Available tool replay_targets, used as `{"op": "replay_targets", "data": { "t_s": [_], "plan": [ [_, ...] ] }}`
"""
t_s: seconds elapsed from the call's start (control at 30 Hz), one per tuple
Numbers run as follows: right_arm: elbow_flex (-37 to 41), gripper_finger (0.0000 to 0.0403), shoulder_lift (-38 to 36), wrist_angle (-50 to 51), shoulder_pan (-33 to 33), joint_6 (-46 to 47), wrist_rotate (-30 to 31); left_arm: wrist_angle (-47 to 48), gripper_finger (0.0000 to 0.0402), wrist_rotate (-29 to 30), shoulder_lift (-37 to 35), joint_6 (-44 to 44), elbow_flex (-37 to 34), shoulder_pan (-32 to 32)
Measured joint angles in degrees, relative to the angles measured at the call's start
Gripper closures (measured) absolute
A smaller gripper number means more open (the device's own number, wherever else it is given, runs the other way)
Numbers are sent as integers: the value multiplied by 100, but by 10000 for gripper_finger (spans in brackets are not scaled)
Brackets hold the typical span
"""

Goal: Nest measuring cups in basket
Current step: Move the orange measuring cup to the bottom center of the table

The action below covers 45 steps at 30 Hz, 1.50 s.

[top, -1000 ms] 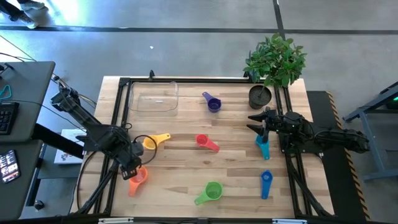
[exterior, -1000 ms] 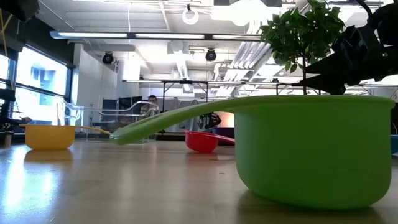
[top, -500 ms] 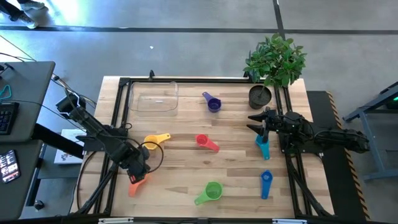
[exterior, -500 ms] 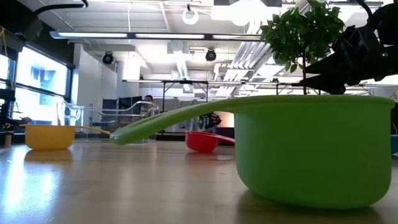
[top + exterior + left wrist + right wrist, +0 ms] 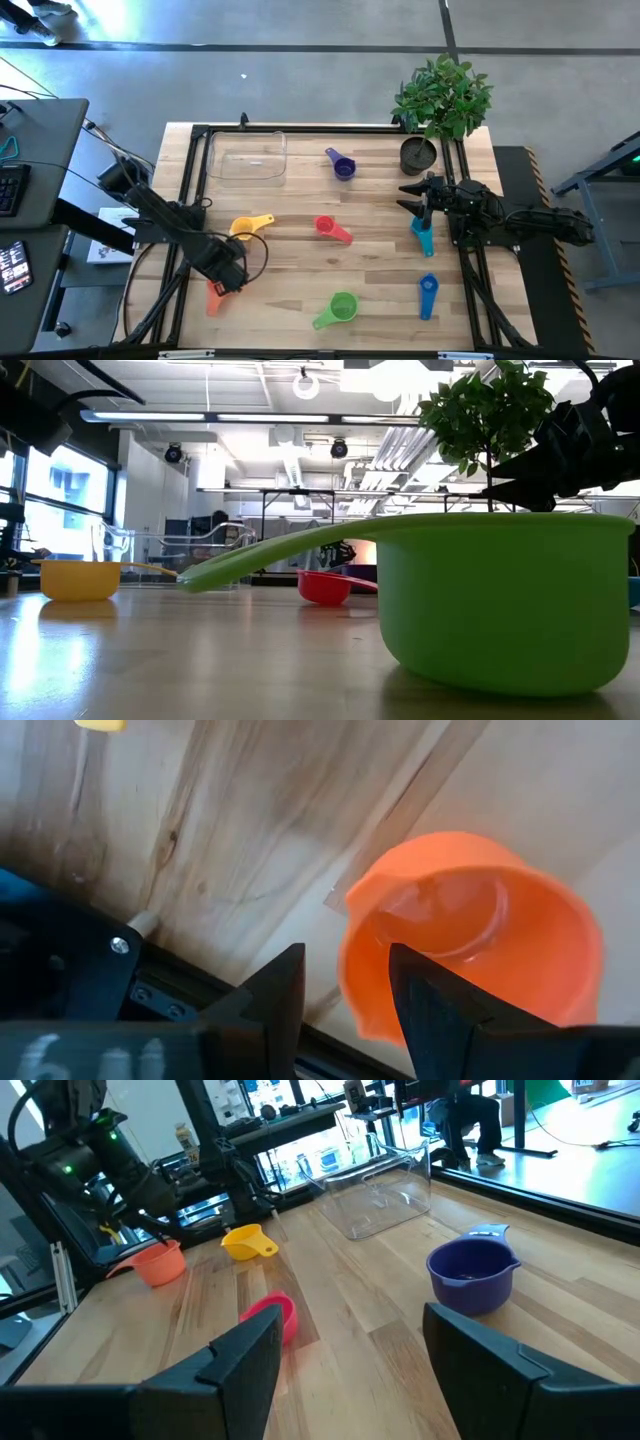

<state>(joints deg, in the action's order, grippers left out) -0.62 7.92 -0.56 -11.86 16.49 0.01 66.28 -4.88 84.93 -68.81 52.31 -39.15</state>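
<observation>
Hovering low over the near-left part of the wooden table (image 5: 300, 275), the left gripper (image 5: 228, 277) has its two dark fingers spread, one on each side of the rim of the round orange plastic measuring cup (image 5: 470, 945), whose bowl holds nothing. The clear rectangular plastic basket (image 5: 248, 156) sits at the far-left corner with nothing in it. The other scoops lie scattered on the wood, none nested: the yellow cup (image 5: 249, 227) just beyond the left gripper, the red cup (image 5: 331, 229) mid-table, the purple cup (image 5: 342, 165) near the basket, the green cup (image 5: 338, 309) at the near edge, the blue cup (image 5: 427, 294) near-right. The right gripper (image 5: 414, 197) waits at the right side with fingers apart, directly above the teal cup (image 5: 422, 237), beside a dark round plant pot (image 5: 418, 155).
</observation>
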Motion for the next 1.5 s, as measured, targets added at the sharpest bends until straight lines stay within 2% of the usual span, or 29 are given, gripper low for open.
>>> {"op": "replay_targets", "data": {
  "t_s": [0.83,0.97,1.2,1.5],
  "plan": [
    [0,169,0,2,0,0,-1,-87,273,36,457,153,0,24],
    [0,169,0,0,0,0,-1,-90,297,36,457,153,0,24],
    [1,169,0,1,0,0,0,-105,387,51,448,151,2,24],
    [0,169,0,0,0,0,-1,-153,396,20,424,251,30,24]
  ]
}}
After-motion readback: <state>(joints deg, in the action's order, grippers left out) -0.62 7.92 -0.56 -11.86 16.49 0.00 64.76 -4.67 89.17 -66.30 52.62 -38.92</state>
